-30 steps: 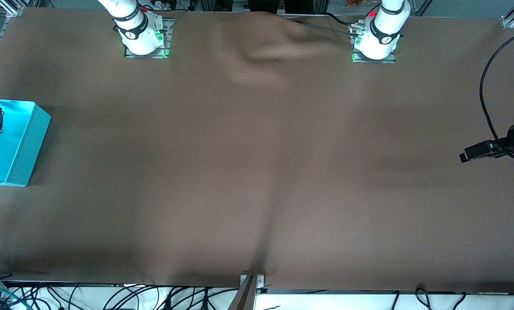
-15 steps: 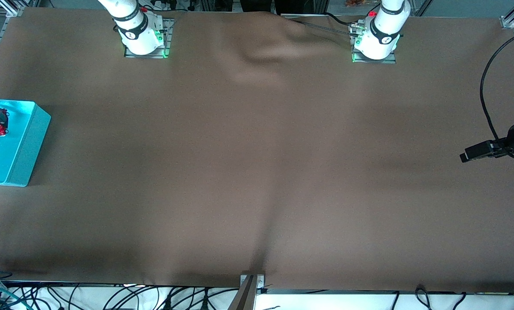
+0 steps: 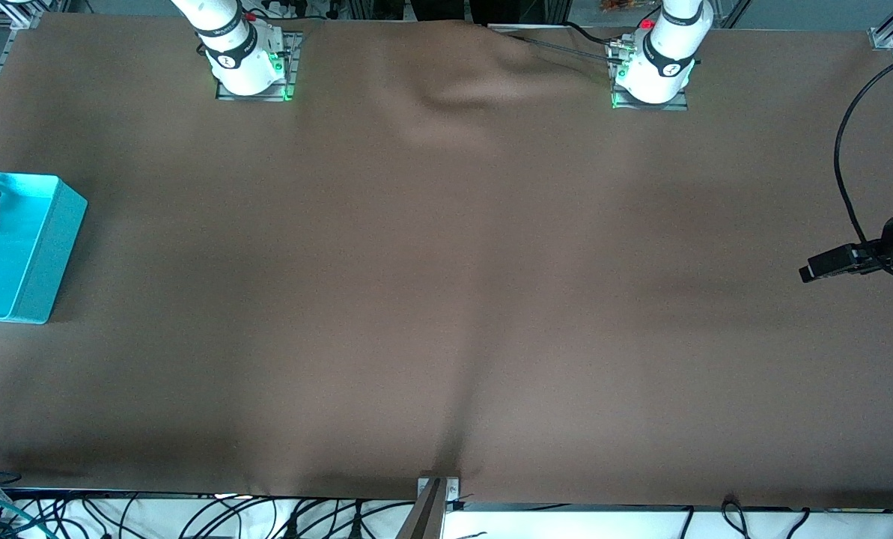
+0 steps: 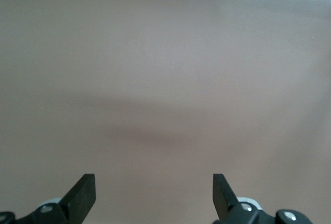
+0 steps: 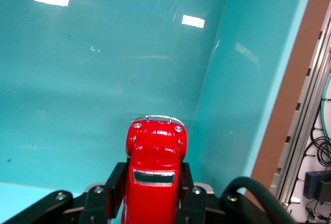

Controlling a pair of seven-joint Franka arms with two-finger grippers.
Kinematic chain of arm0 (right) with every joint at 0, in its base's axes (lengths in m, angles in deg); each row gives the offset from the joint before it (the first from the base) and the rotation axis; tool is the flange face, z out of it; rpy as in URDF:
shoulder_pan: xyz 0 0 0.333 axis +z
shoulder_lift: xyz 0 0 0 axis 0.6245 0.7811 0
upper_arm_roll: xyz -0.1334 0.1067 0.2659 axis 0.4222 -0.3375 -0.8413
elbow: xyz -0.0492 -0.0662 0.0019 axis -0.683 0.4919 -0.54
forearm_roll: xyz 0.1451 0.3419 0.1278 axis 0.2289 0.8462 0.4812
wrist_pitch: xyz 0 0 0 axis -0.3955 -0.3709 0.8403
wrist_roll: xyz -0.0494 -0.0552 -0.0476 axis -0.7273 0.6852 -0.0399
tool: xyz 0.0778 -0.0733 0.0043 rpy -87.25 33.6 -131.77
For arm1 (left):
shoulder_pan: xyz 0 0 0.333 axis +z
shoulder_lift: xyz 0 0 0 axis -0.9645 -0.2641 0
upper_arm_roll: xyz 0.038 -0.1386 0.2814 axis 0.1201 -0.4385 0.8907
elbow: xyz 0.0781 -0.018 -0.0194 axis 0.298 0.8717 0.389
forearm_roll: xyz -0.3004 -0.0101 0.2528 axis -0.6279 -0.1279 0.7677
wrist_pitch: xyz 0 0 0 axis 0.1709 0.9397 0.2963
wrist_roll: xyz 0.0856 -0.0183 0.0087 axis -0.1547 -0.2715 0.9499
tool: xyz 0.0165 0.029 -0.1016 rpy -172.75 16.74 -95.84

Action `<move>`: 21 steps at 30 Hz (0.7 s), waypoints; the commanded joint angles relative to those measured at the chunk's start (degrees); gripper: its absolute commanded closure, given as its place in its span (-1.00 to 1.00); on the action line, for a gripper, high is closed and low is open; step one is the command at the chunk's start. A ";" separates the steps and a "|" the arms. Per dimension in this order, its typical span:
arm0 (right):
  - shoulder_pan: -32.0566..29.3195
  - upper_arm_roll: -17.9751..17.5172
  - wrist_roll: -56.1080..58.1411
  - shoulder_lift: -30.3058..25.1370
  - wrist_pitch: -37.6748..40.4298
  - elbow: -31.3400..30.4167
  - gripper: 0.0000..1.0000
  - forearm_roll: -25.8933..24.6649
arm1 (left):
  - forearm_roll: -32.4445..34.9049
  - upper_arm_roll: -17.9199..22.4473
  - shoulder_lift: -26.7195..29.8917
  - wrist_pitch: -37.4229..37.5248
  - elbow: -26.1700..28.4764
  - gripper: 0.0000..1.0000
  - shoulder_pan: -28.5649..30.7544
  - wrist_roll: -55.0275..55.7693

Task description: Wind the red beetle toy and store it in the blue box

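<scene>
The desk is covered edge to edge by a brown cloth, rumpled into a soft ridge between the two arm bases; the right arm and the left arm rise from their mounts along the edge farthest from the front camera. The blue box sits at the right arm's end of the desk, open-topped, its cyan floor showing and part of it cut off by the edge of the front view. The right claw hangs over the inside of that box, near one of its walls, its two dark fingers clamped on the flanks of the red beetle toy; the toy is held up above the box's floor, its rounded nose and silver bumper pointing down toward the cyan floor. The left claw waits over bare cloth at the left arm's end of the desk; its fingers stand wide apart with nothing between them.
</scene>
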 commanded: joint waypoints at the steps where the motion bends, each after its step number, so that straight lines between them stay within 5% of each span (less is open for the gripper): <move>1: -1.04 -0.65 1.10 3.61 0.34 2.54 0.65 1.88 | 0.45 0.21 0.47 1.00 -0.33 -1.00 -0.05 -1.11; 2: -1.04 -0.65 1.01 3.88 0.34 2.54 0.17 1.97 | 0.45 0.21 0.47 1.00 -0.33 -1.00 -0.05 -1.11; 3: -1.13 -0.65 0.92 4.14 0.25 2.54 -0.06 2.06 | 0.45 0.21 0.47 0.91 -0.33 -1.00 -0.05 -1.11; 7: -1.65 -1.26 0.48 4.50 0.25 2.54 -0.11 3.20 | 0.45 0.12 0.47 0.91 -0.33 -1.00 -0.05 -1.11; 10: -1.74 -1.35 0.48 4.50 0.25 2.45 -0.61 3.29 | 0.45 0.12 0.47 0.91 -0.33 -1.00 -0.14 -1.11; 16: -1.74 -1.61 -0.66 3.53 0.86 3.07 -0.70 3.29 | 0.45 0.12 0.56 0.91 -0.33 -1.00 -0.05 -1.11; 21: -1.74 -3.72 -7.94 1.25 9.54 6.05 -0.72 1.72 | 0.45 0.12 0.47 0.91 -0.33 -1.00 -0.05 -1.11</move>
